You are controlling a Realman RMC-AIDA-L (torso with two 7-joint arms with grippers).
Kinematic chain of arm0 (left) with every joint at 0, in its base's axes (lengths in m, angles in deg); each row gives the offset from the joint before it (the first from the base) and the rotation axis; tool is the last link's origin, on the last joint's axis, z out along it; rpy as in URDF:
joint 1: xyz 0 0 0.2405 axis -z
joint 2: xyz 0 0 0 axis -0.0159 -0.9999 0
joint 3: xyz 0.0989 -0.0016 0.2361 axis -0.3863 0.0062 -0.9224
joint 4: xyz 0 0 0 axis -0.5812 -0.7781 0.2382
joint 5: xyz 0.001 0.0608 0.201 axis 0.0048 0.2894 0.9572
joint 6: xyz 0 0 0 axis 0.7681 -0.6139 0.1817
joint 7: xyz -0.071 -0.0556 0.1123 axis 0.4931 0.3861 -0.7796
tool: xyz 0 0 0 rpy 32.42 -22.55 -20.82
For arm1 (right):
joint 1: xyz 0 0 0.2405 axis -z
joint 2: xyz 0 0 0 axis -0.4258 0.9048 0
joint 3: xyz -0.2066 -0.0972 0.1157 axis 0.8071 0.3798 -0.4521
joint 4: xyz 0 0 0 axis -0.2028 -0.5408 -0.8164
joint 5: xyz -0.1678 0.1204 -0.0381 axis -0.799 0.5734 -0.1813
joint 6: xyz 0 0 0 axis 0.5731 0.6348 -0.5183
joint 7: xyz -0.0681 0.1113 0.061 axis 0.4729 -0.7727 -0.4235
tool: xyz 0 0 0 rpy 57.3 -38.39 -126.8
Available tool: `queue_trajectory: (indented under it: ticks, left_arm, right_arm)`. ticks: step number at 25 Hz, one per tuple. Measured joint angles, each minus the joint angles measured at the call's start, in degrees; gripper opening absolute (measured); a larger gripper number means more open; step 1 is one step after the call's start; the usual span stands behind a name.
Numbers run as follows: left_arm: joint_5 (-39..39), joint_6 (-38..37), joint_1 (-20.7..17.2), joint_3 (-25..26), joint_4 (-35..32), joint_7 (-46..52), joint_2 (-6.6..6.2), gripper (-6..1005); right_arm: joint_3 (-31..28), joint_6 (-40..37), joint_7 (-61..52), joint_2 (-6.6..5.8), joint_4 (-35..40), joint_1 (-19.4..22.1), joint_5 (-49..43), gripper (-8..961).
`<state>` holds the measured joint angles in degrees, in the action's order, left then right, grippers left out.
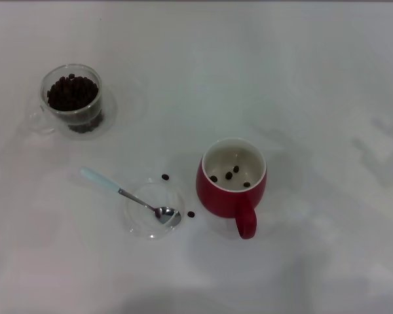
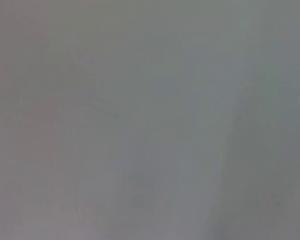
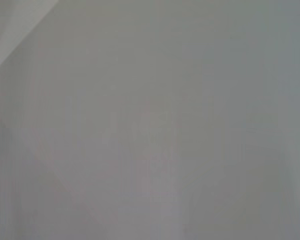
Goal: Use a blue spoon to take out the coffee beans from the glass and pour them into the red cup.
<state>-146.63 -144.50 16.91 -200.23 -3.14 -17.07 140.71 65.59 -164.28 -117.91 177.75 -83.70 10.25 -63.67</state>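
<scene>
A: Where's the blue spoon (image 1: pixel 126 194)?
B: Bowl in the glass dish (image 1: pixel 154 210), beside the red cup (image 1: pixel 231 183) (few beans inside). Glass (image 1: pixel 73 99) far left.
A: Grippers?
B: Neither shows; can't tell.

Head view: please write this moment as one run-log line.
pale-blue-handled metal spoon: bowl resting in shallow clear dish | clear glass: heaped beans | red ceramic cup: few beans | arms: unseen

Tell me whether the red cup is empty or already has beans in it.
Not empty, but nearly: the red cup stands upright with four coffee beans on its cream bottom. Neither gripper is in view.
</scene>
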Motion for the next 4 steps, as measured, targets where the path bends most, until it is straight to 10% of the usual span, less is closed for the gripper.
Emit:
queue_trajectory:
  ticks: [4]
  left_arm:
    - [-1.91, 1.33, 0.35, -0.02, -0.28, -2.01, 0.34, 467]
  right_arm:
    - [0.0, 1.04, 0.64, 0.1, 2.58, 0.09, 0.08, 599]
